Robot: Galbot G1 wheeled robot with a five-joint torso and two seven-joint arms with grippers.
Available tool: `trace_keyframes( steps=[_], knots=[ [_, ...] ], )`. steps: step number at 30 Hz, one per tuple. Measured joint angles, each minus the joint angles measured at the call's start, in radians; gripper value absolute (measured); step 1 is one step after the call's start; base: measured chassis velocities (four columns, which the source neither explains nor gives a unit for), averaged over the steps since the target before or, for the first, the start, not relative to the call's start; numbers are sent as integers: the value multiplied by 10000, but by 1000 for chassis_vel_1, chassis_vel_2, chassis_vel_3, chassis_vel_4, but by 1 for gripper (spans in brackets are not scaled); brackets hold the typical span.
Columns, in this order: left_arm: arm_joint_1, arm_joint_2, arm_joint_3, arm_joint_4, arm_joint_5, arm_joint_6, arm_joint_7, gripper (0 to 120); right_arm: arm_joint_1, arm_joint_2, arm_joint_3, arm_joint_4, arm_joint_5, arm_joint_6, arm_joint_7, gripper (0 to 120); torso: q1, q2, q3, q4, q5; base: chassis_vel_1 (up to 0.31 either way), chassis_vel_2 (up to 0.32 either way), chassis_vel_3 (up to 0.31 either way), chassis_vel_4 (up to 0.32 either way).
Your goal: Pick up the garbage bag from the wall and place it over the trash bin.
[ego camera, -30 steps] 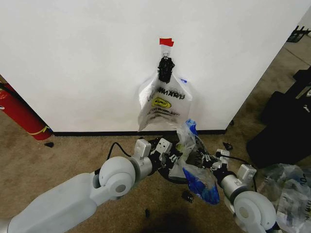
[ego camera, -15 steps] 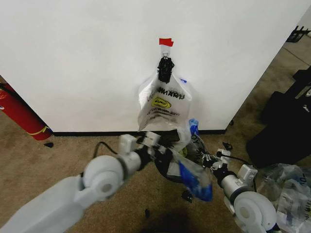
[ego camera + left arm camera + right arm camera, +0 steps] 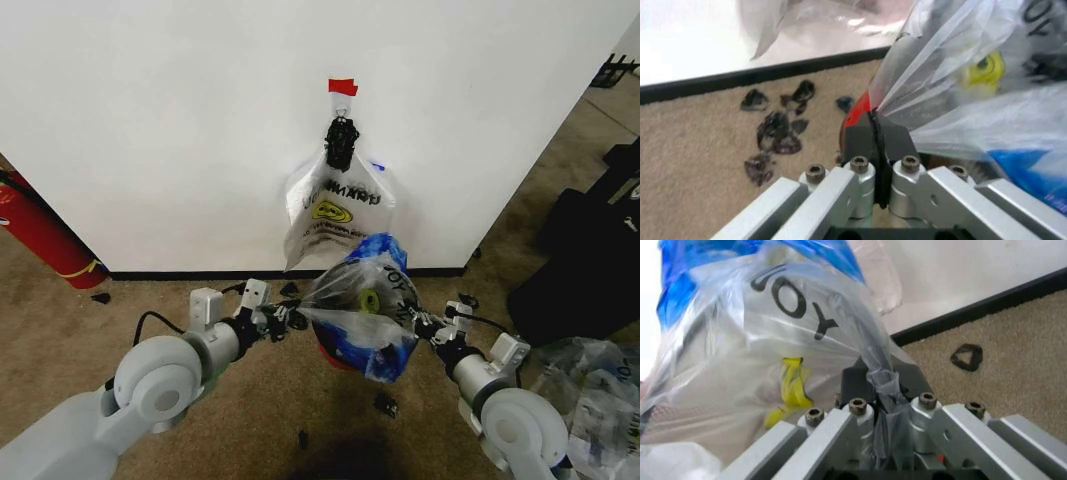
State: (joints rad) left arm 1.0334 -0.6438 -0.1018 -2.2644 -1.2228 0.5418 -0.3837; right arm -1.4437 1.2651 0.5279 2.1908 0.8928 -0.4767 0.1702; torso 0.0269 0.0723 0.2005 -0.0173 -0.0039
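Observation:
The garbage bag (image 3: 362, 298), translucent white with a yellow smiley and blue patches, is stretched wide between my two grippers just in front of the wall (image 3: 170, 130). My left gripper (image 3: 289, 318) is shut on the bag's left edge (image 3: 907, 100). My right gripper (image 3: 421, 322) is shut on its right handle strip (image 3: 873, 357). The trash bin (image 3: 333, 357) stands under the bag and is mostly hidden; a bit of its red shows below the plastic, also in the left wrist view (image 3: 857, 112).
A second printed bag (image 3: 338, 212) hangs on the wall from a black clip (image 3: 341, 142) under a red tape tab (image 3: 342, 87). A red fire extinguisher (image 3: 40, 235) leans at left. Black cases (image 3: 585, 260) and clear plastic bags (image 3: 600, 390) lie at right. Small black scraps (image 3: 386, 405) dot the carpet.
My left gripper has drawn leftward, away from the right one. The bag went from a crumpled bundle to a wide spread sheet, raised above the bin.

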Motion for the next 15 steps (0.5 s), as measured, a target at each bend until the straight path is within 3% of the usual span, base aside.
trace_keyframes(
  steps=[15],
  knots=[
    [519, 0, 85, 618, 610, -47, 738, 0, -319, -86, 334, 727, 897, -105, 125, 1, 0, 0, 0, -1, 0, 0, 0, 0, 0]
  ],
)
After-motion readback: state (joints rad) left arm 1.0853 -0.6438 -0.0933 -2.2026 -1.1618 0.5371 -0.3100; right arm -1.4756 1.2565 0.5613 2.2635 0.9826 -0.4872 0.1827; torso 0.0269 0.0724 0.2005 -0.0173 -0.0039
